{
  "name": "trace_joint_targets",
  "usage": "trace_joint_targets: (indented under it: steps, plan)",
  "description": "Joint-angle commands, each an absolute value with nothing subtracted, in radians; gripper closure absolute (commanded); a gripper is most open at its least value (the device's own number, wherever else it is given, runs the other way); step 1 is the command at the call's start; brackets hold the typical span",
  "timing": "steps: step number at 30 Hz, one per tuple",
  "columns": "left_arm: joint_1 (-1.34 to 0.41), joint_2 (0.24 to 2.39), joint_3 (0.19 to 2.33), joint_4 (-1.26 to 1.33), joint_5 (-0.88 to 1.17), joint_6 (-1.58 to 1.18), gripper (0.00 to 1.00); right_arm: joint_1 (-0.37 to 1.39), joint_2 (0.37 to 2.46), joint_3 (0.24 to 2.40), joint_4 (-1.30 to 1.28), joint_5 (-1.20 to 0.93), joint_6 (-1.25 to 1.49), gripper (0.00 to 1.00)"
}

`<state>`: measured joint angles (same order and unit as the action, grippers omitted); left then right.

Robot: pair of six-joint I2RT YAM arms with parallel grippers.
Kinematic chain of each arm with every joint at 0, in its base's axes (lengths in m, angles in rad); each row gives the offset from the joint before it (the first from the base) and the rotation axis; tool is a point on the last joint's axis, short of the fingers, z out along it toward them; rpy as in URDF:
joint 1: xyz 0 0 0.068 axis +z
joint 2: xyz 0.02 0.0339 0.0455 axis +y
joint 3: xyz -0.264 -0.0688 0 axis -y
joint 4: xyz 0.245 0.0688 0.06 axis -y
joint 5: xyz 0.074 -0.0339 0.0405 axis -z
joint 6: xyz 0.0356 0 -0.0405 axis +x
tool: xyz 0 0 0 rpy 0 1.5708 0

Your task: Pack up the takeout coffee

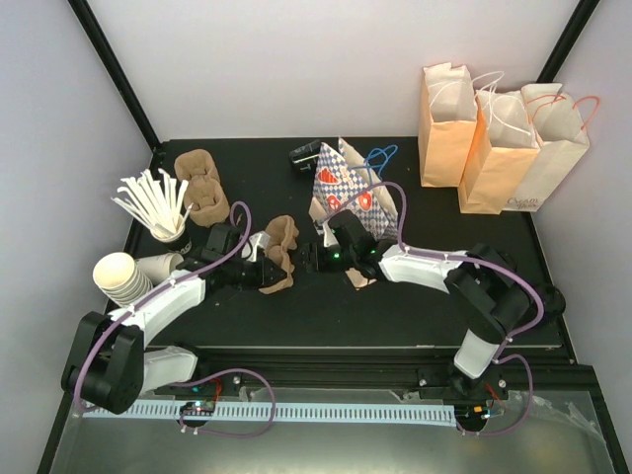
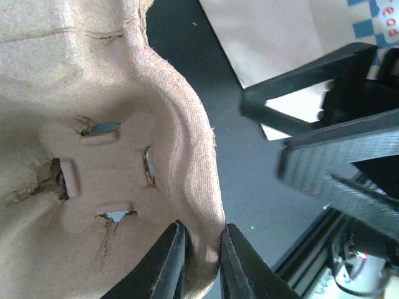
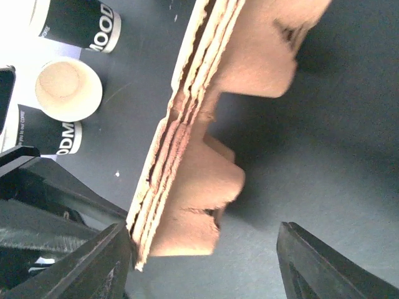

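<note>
not packed yet. leaves the coffee [image 1: 306, 155] lying at the back of the desk [image 1: 425, 301], beside the checked bag [image 1: 346, 188], away from both hands. pinches a carrier [image 2: 93, 93] edge in the closed left hand [image 2: 201, 242]. has the right hand [image 3: 206, 261] open around that carrier. must get coffee into a bag. reads "mood" on black cups [image 3: 81, 25].

Carrier stack [image 3: 206, 124] crowded right pincer's [image 3: 206, 249] gap against one finger; bare bench [image 3: 336, 156] lay open toward the other.
</note>
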<state>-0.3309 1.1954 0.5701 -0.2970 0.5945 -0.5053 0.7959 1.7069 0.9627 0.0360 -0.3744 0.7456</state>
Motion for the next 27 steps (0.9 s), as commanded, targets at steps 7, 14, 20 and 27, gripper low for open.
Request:
trace_joint_targets:
  steps: [7, 14, 20, 27]
  plan:
    - [-0.306, 1.179, 0.535, -0.167, 0.77, -0.528, 0.83, 0.798, 1.796, 1.001, 0.125, -0.506, 0.805, 0.54]
    - [-0.295, 1.195, 0.495, -0.092, 0.82, -0.55, 0.81, 0.799, 1.812, 0.971, 0.191, -0.546, 0.839, 0.6]
    - [-0.292, 1.198, 0.484, -0.072, 0.831, -0.546, 0.76, 0.8, 1.815, 0.955, 0.229, -0.567, 0.856, 0.6]
    - [-0.286, 1.195, 0.472, -0.051, 0.84, -0.546, 0.75, 0.8, 1.812, 0.94, 0.249, -0.582, 0.865, 0.6]
